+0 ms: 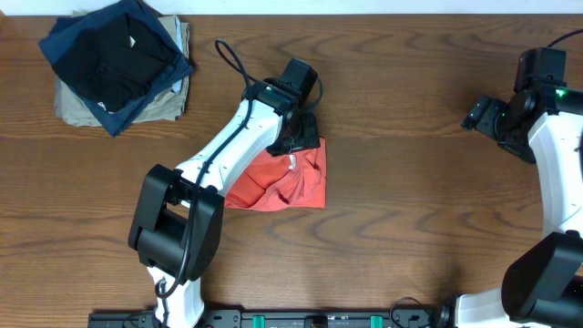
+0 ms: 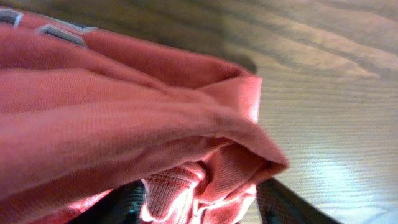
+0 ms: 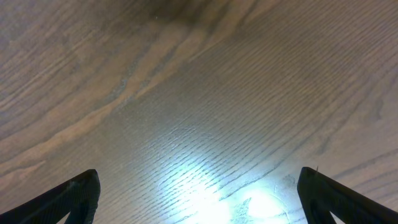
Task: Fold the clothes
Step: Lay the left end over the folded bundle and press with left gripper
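Note:
The coral-red T-shirt (image 1: pixel 290 180) lies bunched in a rough folded heap at the table's middle. My left gripper (image 1: pixel 301 138) is at its far edge, and its arm lies across the shirt's left part. In the left wrist view the red cloth (image 2: pixel 124 118) fills the left of the frame. A bunched fold with a ribbed hem sits between the two dark fingers of the left gripper (image 2: pixel 199 208), which are closing on it. A bit of the lettering (image 2: pixel 59 32) shows at the top left. My right gripper (image 1: pixel 483 116) is open and empty over bare wood at the far right, as the right wrist view (image 3: pixel 199 205) shows.
A stack of navy and black garments (image 1: pixel 117 56) lies on a khaki-beige one (image 1: pixel 73 109) at the back left corner. The wooden table (image 1: pixel 419 210) shows bare between the shirt and the right arm.

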`<control>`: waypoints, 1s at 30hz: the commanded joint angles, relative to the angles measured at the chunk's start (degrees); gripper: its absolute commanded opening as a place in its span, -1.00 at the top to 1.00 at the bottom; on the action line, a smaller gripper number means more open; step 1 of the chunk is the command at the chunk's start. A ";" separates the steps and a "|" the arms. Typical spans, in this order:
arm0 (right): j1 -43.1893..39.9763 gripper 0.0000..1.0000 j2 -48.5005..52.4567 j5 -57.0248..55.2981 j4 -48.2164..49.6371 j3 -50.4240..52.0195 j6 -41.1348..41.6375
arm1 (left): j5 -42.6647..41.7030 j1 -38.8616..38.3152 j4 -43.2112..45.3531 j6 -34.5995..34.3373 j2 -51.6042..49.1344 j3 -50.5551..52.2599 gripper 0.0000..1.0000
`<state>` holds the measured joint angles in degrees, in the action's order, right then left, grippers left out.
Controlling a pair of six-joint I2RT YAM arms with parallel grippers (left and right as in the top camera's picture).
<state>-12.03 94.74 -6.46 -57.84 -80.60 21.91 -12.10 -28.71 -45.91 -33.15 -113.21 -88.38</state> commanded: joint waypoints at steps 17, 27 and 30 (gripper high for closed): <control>-0.33 -0.98 0.09 -0.59 -0.04 -0.22 -0.09 | -0.48 0.17 14.75 1.11 -4.04 0.22 0.61; -0.33 -0.99 0.09 -0.59 -0.04 -0.22 -0.09 | -2.91 0.13 17.59 0.92 -4.04 -0.02 0.79; -0.33 -0.99 0.09 -0.59 -0.04 -0.22 -0.09 | -2.93 0.15 16.48 0.98 -3.54 -0.04 0.72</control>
<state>-12.03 94.74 -6.46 -57.84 -80.60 21.91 -14.68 -28.71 -28.64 -32.69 -117.01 -88.31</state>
